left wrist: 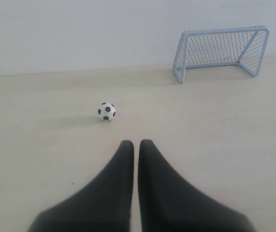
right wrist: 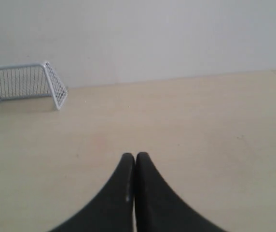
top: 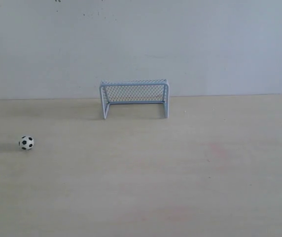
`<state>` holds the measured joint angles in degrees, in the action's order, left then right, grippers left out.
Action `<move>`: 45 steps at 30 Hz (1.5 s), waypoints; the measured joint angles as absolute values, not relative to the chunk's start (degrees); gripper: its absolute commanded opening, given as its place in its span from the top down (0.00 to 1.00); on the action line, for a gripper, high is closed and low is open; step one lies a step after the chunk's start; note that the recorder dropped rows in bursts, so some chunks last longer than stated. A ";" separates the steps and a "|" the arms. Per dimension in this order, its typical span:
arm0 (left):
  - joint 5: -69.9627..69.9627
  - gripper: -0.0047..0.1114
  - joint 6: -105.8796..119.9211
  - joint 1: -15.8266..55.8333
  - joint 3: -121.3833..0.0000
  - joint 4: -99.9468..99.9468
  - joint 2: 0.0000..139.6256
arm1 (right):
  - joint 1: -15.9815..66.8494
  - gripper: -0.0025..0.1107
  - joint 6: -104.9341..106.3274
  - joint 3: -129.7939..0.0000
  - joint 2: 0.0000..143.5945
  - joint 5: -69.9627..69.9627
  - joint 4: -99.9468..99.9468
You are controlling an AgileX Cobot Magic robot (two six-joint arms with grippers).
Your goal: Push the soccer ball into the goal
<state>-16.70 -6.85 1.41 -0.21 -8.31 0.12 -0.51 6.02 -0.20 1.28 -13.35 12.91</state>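
Note:
The soccer ball [top: 26,142] is a tiny white ball with black patches, lying on the pale wooden table at the far left. The goal [top: 134,97], pale blue-white with mesh netting, stands at the back against the wall, its mouth facing the front. Neither arm shows in the exterior view. In the left wrist view the ball [left wrist: 106,110] lies a short way ahead of my left gripper [left wrist: 136,143], whose black fingers are shut with only a hairline gap, and the goal [left wrist: 221,50] stands further off. My right gripper [right wrist: 135,155] is shut and empty, with the goal [right wrist: 24,85] far off to one side.
A plain grey-white wall [top: 141,44] closes the back of the table [top: 180,173]. A faint pinkish stain [top: 219,150] marks the wood right of the middle.

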 measured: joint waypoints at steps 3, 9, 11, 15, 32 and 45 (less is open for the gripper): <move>-16.70 0.92 -6.85 1.41 -0.21 -8.31 0.12 | -0.51 0.98 3.02 0.05 0.38 -18.52 8.47; -16.70 0.92 -6.85 1.41 -0.21 -8.31 0.12 | -0.51 0.98 2.52 0.05 0.26 -19.55 7.71; -16.70 0.92 -6.85 1.41 -0.21 -8.31 0.12 | -0.51 0.98 2.52 0.05 0.26 -19.57 7.71; -16.70 0.92 -6.85 1.41 -0.21 -8.31 0.12 | -0.51 0.98 2.42 0.05 0.26 -19.81 7.71; -16.70 0.92 -6.85 1.41 -0.21 -8.31 0.12 | 1.75 0.98 3.76 0.05 0.26 -19.81 7.80; -16.70 0.92 -6.85 1.41 -0.21 -8.31 0.12 | 1.75 0.98 3.76 0.05 0.26 -19.81 7.80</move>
<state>-16.70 -6.85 1.41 -0.21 -8.31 0.12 1.75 3.76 0.05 0.26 -19.81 7.80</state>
